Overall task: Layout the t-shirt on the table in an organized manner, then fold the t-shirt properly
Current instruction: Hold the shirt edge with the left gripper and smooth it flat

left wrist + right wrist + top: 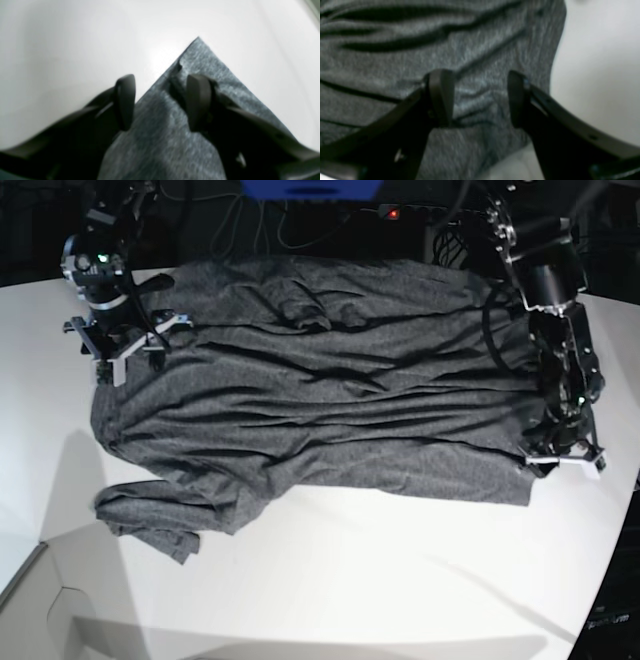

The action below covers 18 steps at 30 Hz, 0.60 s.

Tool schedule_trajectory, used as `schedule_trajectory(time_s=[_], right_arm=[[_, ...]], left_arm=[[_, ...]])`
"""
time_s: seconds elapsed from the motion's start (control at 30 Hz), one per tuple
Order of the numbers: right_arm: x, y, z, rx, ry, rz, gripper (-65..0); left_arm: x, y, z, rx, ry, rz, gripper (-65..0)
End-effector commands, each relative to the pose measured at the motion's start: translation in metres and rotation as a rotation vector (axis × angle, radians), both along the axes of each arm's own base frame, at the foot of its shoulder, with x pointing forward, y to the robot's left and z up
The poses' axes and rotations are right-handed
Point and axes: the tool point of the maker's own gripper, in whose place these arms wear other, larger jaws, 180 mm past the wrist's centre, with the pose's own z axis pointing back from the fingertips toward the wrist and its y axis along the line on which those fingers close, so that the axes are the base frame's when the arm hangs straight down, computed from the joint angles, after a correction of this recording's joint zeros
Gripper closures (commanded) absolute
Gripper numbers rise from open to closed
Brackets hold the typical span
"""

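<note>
t-shirt (320,390): i see the dark grey heathered shirt spread wide across the middle of the white counter (380,580), full of long creases. one sleeve is bunched at the near corner on the base view's left, and a small rumpled fold sits near the far edge.
counter: matte white with a curved edge; it reaches well past the shirt on the near side.
left claw (160,102): my left claw is at the shirt's corner on the base view's right. in the left wrist view its two fingers stand spread, with nothing pinched between them. one finger (198,100) is over the cloth beside a small pucker near the edge, the other over bare counter just off the hem. the pointed corner of the cloth lies flat ahead of the fingers.
right claw (480,98): my right claw is over the shirt's far corner on the base view's left. its fingers are spread and grip nothing, with wrinkled fabric showing in the gap. whether the tips touch the cloth, i cannot tell.
</note>
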Motion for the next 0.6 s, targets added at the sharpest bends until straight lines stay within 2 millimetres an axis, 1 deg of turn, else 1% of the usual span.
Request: schedule_trajectory(time_s=[0.0, 0.1, 0.2, 0.3, 0.4, 0.47, 0.57], right_arm=[[0.005, -0.002, 0.010, -0.004, -0.040, -0.002, -34.0], [0.005, -0.002, 0.010, -0.005, -0.040, -0.002, -34.0], [0.005, -0.002, 0.010, -0.005, -0.042, -0.002, -34.0], [0.009, -0.002, 0.013, -0.006, -0.053, 0.000, -34.0], [0.011, -0.003, 0.013, -0.007, -0.053, 0.000, -34.0], [0.012, -0.003, 0.014, -0.007, -0.055, 0.000, -34.0], [0.011, -0.003, 0.014, -0.009, -0.054, 0.000, -34.0]], left_arm=[[0.013, 0.007, 0.018, 0.022, -0.054, 0.005, -31.7], [0.018, 0.005, 0.018, 0.012, -0.053, 0.002, -31.7], [0.027, -0.016, 0.016, 0.027, -0.042, -0.062, -31.7], [0.033, -0.030, 0.017, 0.039, -0.040, -0.107, -31.7], [0.044, -0.036, 0.026, 0.042, -0.061, -0.122, -31.7], [0.045, -0.040, 0.025, 0.033, -0.063, -0.122, -31.7], [0.045, -0.041, 0.025, 0.030, -0.064, -0.119, -31.7]])
